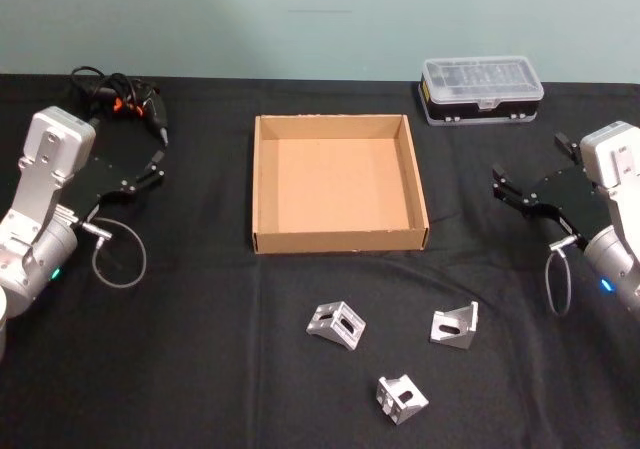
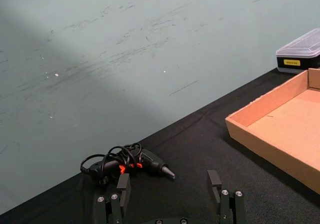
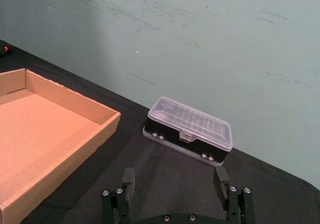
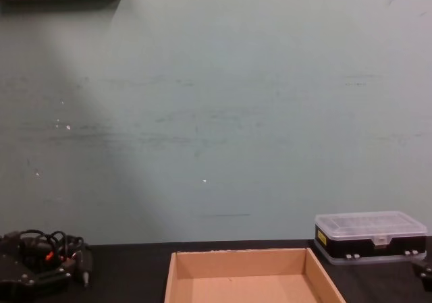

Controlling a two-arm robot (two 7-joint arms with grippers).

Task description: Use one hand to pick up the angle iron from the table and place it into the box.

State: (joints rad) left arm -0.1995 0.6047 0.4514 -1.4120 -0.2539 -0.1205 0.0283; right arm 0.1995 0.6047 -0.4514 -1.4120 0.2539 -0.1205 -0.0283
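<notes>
Three silver angle irons lie on the black table (image 1: 200,369) in front of the box: one on the left (image 1: 335,326), one on the right (image 1: 455,324) and one nearest me (image 1: 401,397). The tan cardboard box (image 1: 340,239) sits mid-table with nothing in it; its rim also shows in the chest view (image 4: 239,254). My left gripper (image 1: 157,166) hovers open left of the box, its fingers wide apart in the left wrist view (image 2: 169,184). My right gripper (image 1: 500,187) hovers open right of the box (image 3: 60,134), holding nothing (image 3: 174,179).
A black corded tool with orange marks (image 1: 125,99) lies at the back left, just beyond the left gripper (image 2: 135,163). A small black case with a clear lid (image 1: 482,91) stands at the back right (image 3: 189,134). A green wall backs the table.
</notes>
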